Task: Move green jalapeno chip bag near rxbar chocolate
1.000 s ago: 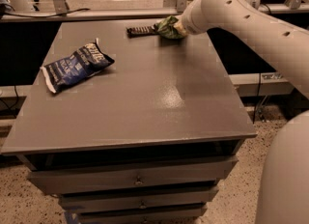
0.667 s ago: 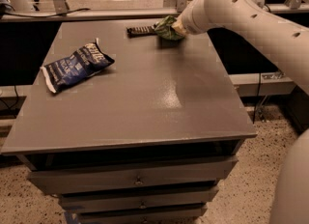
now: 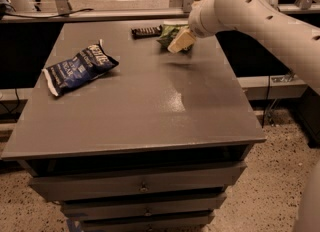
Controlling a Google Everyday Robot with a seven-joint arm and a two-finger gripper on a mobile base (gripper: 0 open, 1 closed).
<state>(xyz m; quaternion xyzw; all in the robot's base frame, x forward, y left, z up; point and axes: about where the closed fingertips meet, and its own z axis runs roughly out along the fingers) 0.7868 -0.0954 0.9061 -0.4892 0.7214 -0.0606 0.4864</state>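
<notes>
Sitting just beside the bar [image 3: 146, 31] near the table's [image 3: 150, 106] far edge, the green bag [image 3: 166, 32] looks placed, the gripper [image 3: 181, 41] at it, whether clamped or spread I cannot tell, leaving perhaps only release and retreat.

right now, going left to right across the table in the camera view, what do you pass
blue chip bag → dark snack bar → green chip bag; the gripper hangs over that bag's right part at the far side of the table, so it gets no place of its own.
</notes>
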